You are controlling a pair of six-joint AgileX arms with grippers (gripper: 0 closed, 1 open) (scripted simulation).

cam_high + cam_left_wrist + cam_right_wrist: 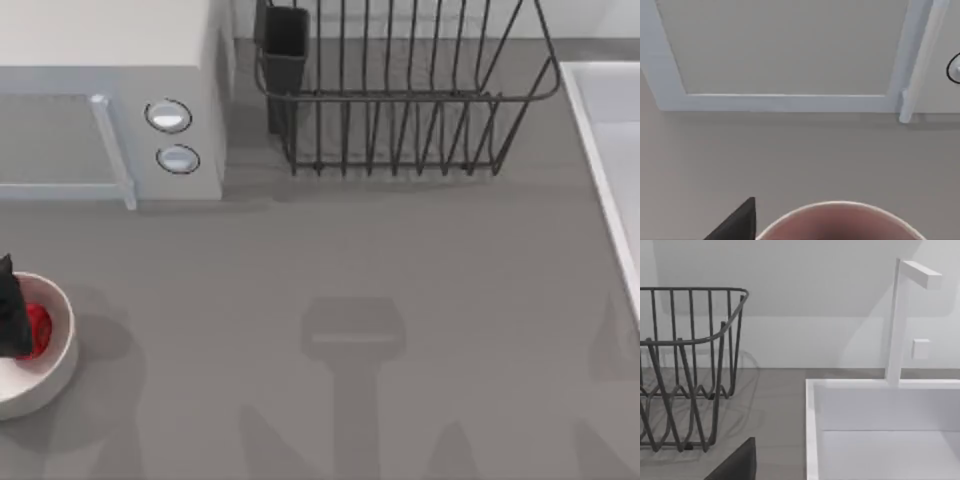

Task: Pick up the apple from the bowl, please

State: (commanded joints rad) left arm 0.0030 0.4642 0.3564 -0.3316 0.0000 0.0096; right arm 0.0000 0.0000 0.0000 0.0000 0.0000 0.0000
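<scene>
clearly the grasp step: left tool (10, 310) sat over the small glossy red apple (38, 328) in the round white bowl (62, 345) at the surface's left edge; grip state unclear, next it needed to clench and lift.

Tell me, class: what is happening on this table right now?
The left gripper is down inside the white bowl at the table's left edge, right against the red apple, which sits in the bowl. Behind it stands a microwave, with a wire dish rack to its right. The sink lies at the right edge.
</scene>
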